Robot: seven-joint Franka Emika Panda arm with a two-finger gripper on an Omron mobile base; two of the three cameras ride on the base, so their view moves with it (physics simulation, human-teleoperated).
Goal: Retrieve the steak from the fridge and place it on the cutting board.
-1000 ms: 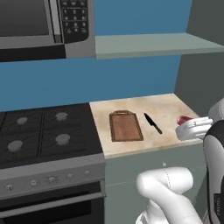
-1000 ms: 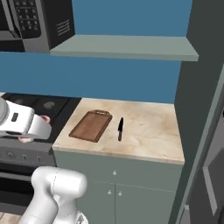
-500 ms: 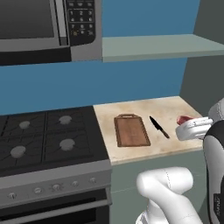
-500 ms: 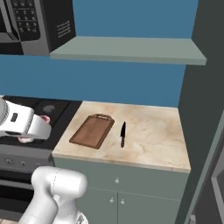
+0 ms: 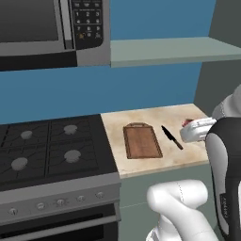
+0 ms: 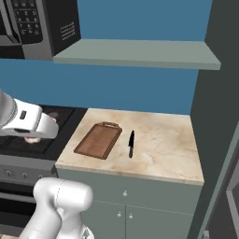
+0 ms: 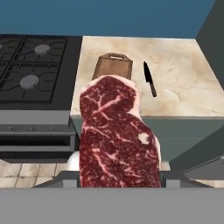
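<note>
stove [image 5: 47,150] lay at left, cutting board [image 5: 141,141] sat bare on the worktop [image 5: 197,155], knife [image 5: 172,137] just right of it, my jaws were clamped on the steak [image 7: 116,135], held in the air short of the worktop's front edge

A black knife [image 5: 172,137] lies on the beige countertop [image 6: 163,147] beside the stove [image 5: 47,150].

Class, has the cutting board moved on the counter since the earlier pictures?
No: the cutting board keeps its place beside the knife; only the camera shifted.
</note>
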